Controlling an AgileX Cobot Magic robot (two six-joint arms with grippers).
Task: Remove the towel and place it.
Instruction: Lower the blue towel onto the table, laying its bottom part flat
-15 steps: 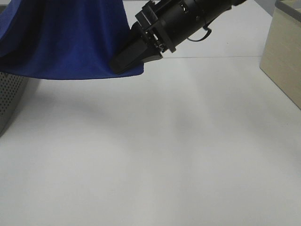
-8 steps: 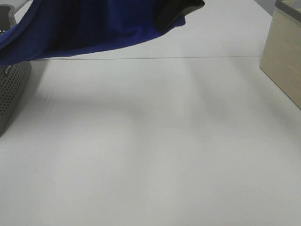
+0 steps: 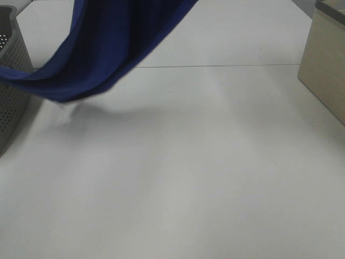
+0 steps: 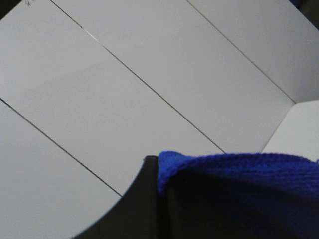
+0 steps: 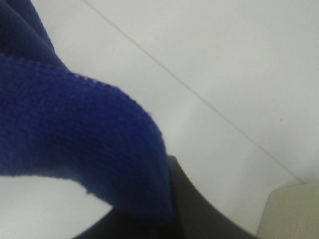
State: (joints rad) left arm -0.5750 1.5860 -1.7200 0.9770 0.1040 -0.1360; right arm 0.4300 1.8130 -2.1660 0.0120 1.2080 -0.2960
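Towel (image 3: 108,48) hangs in the air above the counter (image 3: 205,172), sagging from the top of the exterior view to a low fold beside the grey basket (image 3: 13,91). Left gripper (image 4: 162,184) is clamped on one edge and right gripper (image 5: 169,199) on another, with cloth draped over each dark finger.

Left tool (image 4: 160,175): one black finger (image 4: 139,209) showing, the other hidden under cloth. The royal-blue knit towel (image 4: 239,172) touches the finger's inner face, at 3 o'clock of it. Its rolled edge is lit, the rest in deep shadow. The grip looks closed on the towel, but the pinch point is covered. Behind is a white counter (image 4: 124,74) with thin dark seam lines (image 4: 149,87), roughly parallel, running 10 to 4 o'clock. A brighter white panel (image 4: 299,127) at 3 o'clock meets the towel edge. Tiny dark mark (image 4: 31,2) at 11 o'clock.
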